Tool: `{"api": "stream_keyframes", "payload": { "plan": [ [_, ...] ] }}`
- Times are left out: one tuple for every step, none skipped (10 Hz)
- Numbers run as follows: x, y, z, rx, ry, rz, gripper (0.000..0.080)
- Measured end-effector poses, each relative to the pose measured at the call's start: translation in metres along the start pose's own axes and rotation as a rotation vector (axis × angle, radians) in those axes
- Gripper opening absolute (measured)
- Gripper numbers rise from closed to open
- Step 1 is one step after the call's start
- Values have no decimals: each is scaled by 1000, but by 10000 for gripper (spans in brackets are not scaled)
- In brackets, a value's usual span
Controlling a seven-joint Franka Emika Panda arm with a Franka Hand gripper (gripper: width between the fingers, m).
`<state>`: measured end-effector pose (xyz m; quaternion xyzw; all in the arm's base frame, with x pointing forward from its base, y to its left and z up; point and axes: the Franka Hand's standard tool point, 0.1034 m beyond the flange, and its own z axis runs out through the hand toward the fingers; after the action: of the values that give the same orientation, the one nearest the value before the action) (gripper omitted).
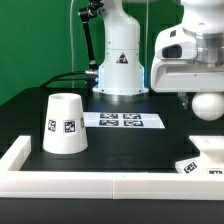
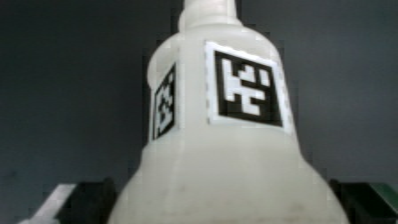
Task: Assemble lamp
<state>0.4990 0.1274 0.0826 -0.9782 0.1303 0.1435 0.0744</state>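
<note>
gripping the bulb (image 1: 207, 103), jaws above the base (image 1: 210, 158); shade (image 1: 65, 125) wide end down, well apart

Glossy white and rounded all over. At the worktop's far edge, a broad tapering pedestal (image 1: 120, 62) stamped with a black triangle, topped by a slimmer white link with black joint hardware (image 1: 90, 14). Black cable (image 1: 65, 76) at its foot. Near the right edge, a bulky white wrist housing (image 1: 185, 45), grey-seamed, with a dark-fingered gripper (image 1: 203, 90) beneath.

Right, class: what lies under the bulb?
The square base lies below the bulb, apart from it, dark table between. The bulb's top is hidden by the tool holding it.
</note>
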Motion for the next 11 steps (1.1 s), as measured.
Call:
{"api": "stream_keyframes", "payload": {
  "plan": [
    [2,-1,-2,4,52,-9,579],
    [9,-1,-21,8,137,-29,579],
    [15,-1,-42,10,191,-44,579],
    [21,-4,-56,14,246,-58,579],
    [25,-9,-63,17,316,-56,579],
    [26,-14,-63,21,356,-56,579],
    [29,-18,-63,40,436,-65,579],
    [27,-20,-59,55,497,-69,579],
    [27,-24,-57,60,555,-96,579],
    [26,-26,-49,58,651,-161,579],
    [26,-23,-51,57,706,-188,579]
  ]
}}
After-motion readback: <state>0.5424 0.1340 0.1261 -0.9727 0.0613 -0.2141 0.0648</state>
